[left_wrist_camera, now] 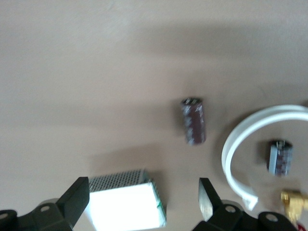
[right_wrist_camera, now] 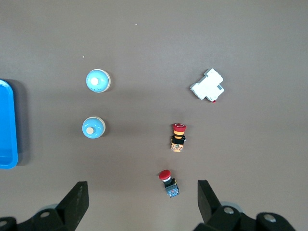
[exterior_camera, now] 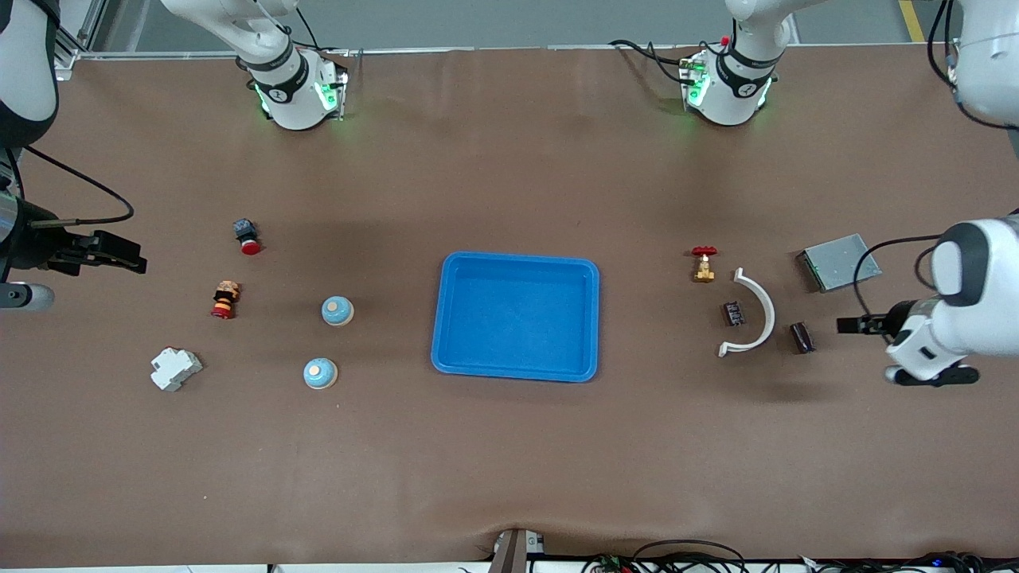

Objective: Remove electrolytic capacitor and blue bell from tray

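Observation:
Two dark capacitors lie toward the left arm's end. One capacitor (exterior_camera: 802, 337) (left_wrist_camera: 194, 121) is outside a white curved strip (exterior_camera: 756, 314) (left_wrist_camera: 250, 139). The other capacitor (exterior_camera: 734, 313) (left_wrist_camera: 280, 158) is inside its curve. Two blue bells stand toward the right arm's end: one bell (exterior_camera: 337, 310) (right_wrist_camera: 93, 128) and another bell (exterior_camera: 320, 372) (right_wrist_camera: 98, 81) nearer the front camera. A blue tray (exterior_camera: 454, 318) (right_wrist_camera: 7, 144) sits mid-table with nothing in it. My left gripper (exterior_camera: 849, 325) (left_wrist_camera: 142, 192) hangs open, holding nothing, beside the outer capacitor. My right gripper (exterior_camera: 131, 259) (right_wrist_camera: 142, 192) hangs open, holding nothing, at the table's end.
A grey perforated box (exterior_camera: 838, 261) (left_wrist_camera: 127, 199) and a brass valve with a red handle (exterior_camera: 704, 264) (left_wrist_camera: 293, 202) lie by the capacitors. Two red push buttons (exterior_camera: 247, 235) (exterior_camera: 225, 299) and a white breaker (exterior_camera: 175, 368) (right_wrist_camera: 208, 85) lie near the bells.

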`<state>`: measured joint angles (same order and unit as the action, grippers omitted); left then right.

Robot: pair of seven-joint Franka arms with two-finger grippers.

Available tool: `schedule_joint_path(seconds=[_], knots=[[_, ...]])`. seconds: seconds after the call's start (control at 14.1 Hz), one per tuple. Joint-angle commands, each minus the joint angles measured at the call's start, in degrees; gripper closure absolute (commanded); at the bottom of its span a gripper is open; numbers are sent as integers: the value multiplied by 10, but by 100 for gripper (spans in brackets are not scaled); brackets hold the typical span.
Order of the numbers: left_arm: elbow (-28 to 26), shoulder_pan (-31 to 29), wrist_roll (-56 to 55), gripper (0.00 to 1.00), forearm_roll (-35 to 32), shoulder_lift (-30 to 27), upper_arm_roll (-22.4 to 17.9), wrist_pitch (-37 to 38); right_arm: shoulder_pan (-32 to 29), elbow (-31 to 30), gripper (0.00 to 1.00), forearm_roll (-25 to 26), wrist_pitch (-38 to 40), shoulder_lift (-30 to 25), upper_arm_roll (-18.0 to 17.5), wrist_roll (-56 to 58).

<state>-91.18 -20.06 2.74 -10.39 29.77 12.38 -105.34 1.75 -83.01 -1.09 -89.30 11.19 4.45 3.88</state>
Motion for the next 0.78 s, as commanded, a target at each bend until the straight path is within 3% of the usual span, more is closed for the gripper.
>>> schedule_joint_path(seconds=[0.0,0.14,0.57,0.71], knots=[[-18,-10,9,0,12,-51,8,36,-32,-7,0,7,3,-11,-27,-2],[-21,-19,11,0,16,-83,9,63,-62,-7,0,10,3,-12,-66,-1],[-18,-34,13,0,70,-210,8,164,-55,-8,0,10,2,-10,-64,-2],[6,-33,11,0,77,-216,9,184,-24,-9,0,10,2,-11,-34,-2]])
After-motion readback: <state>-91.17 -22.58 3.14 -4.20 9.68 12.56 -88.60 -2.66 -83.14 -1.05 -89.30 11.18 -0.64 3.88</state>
